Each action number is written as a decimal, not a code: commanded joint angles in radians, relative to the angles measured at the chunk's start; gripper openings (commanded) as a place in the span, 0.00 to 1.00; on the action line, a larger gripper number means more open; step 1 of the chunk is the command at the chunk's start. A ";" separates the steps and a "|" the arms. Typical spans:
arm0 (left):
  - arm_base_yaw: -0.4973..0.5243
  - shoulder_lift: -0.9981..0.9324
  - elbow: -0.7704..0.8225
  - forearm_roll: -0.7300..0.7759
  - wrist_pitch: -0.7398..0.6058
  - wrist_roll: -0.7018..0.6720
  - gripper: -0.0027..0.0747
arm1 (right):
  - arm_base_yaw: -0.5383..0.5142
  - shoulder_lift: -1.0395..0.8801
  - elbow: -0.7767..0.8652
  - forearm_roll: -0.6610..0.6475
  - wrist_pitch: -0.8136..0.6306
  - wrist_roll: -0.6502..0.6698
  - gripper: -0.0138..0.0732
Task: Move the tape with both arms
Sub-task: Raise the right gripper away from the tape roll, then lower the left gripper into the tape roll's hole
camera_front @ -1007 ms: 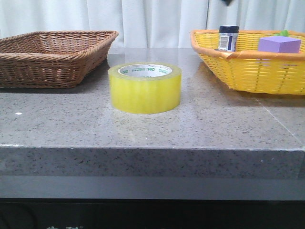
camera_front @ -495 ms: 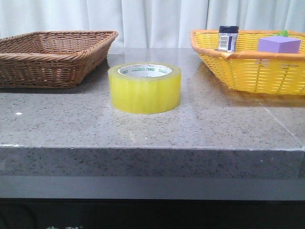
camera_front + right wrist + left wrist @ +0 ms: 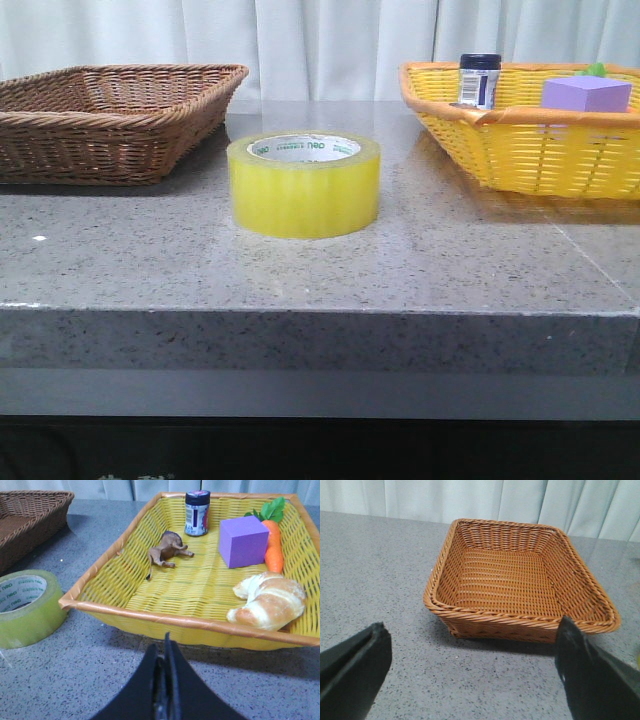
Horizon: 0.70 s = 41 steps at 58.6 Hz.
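Note:
The tape (image 3: 305,185), a wide yellow translucent roll with a white core lettered in green, lies flat on the grey stone table between two baskets; it also shows in the right wrist view (image 3: 26,606). No arm appears in the front view. My left gripper (image 3: 472,665) is open over bare table in front of the brown wicker basket (image 3: 520,625), nothing between its fingers. My right gripper (image 3: 165,652) is shut and empty, hovering before the yellow basket (image 3: 165,621), with the tape off to one side and apart from it.
The brown basket (image 3: 110,120) stands back left and holds nothing. The yellow basket (image 3: 520,150) at back right holds a purple block (image 3: 243,541), a dark jar (image 3: 197,512), a toy carrot (image 3: 274,545), a croissant (image 3: 267,601) and a small brown figure (image 3: 167,550).
A dark shape at the top edge of the front view one second ago has left the picture. The tape and baskets have not moved.

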 commanded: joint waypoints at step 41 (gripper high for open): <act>-0.488 0.761 -0.842 -0.126 0.592 0.027 0.88 | -0.005 0.001 -0.025 0.010 -0.101 -0.006 0.08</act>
